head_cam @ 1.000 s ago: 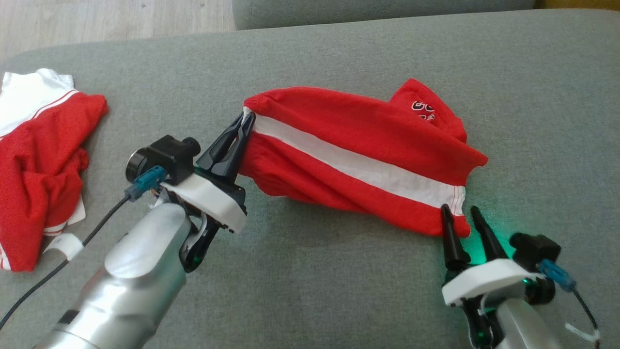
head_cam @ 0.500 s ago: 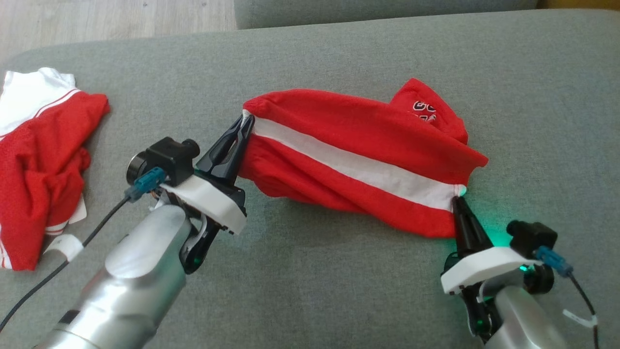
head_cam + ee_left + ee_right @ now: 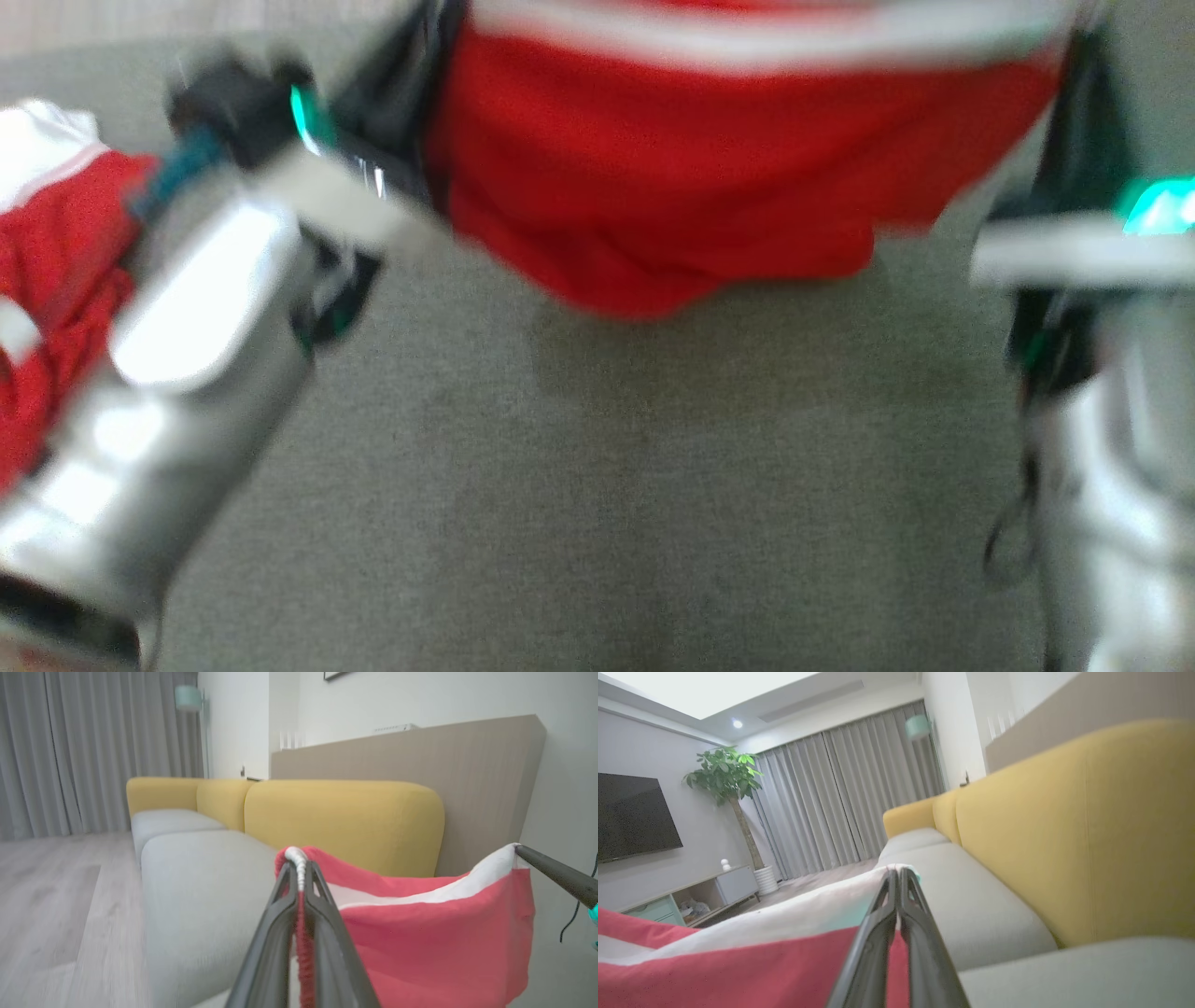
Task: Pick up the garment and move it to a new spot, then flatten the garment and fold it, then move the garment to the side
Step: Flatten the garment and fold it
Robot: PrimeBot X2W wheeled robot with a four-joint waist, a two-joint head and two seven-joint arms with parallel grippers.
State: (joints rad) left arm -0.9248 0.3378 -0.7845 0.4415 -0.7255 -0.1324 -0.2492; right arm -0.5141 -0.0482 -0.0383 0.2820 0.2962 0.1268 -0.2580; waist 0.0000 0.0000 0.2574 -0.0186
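The red garment [image 3: 672, 168] with a white stripe hangs in the air above the grey sofa seat [image 3: 597, 485], stretched between my two grippers. My left gripper [image 3: 299, 858] is shut on its white-striped edge at one end; the same gripper [image 3: 434, 37] sits blurred at the top left of the head view. At the other end my right gripper [image 3: 896, 873] is shut on the white stripe corner, and it shows as a dark finger [image 3: 556, 877] in the left wrist view. The cloth [image 3: 430, 942] sags between them. The head view is motion-blurred.
A second red and white garment [image 3: 47, 233] lies crumpled at the sofa's left end. Yellow backrest cushions [image 3: 341, 821] stand behind the seat. Wooden floor [image 3: 46, 905], curtains, a TV and a potted plant [image 3: 728, 779] lie beyond.
Both grippers have lifted the garment off the sofa seat, raising it toward the top of the head view. The right gripper, open a second ago, shut on the stripe corner.
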